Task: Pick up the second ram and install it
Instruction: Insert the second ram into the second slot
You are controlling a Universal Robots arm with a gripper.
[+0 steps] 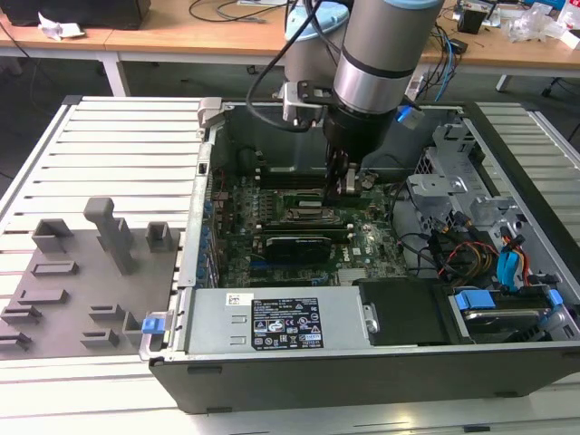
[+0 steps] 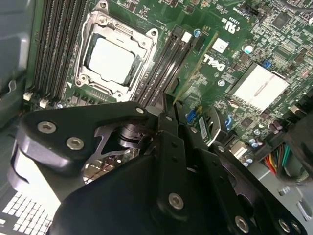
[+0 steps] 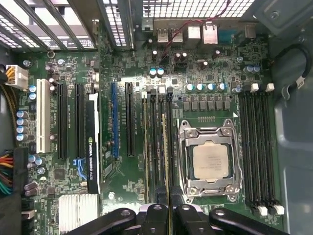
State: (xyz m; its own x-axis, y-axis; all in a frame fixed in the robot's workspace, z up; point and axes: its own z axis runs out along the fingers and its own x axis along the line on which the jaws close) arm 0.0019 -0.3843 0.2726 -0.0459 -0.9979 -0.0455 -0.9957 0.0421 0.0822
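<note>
The second ram [image 3: 167, 147] is a thin green stick seen edge-on, and my gripper [image 3: 168, 216] is shut on it. It runs along the black memory slots [image 3: 155, 147] right beside the processor socket [image 3: 210, 161]. How deep it sits in a slot I cannot tell. In the second wrist view the second ram [image 2: 198, 63] slants out from between my black fingers [image 2: 171, 122], next to the socket [image 2: 115, 56]. In the exterior view my gripper [image 1: 343, 186] reaches down into the open computer case, just at the socket [image 1: 304, 216].
More black slots [image 3: 257, 147] lie on the socket's other side. A black graphics card [image 3: 92, 142] stands nearby. The case holds a power supply [image 1: 272, 322] and a drive cage with cables [image 1: 489, 254]. Grey holder blocks [image 1: 109, 236] stand at the exterior view's left.
</note>
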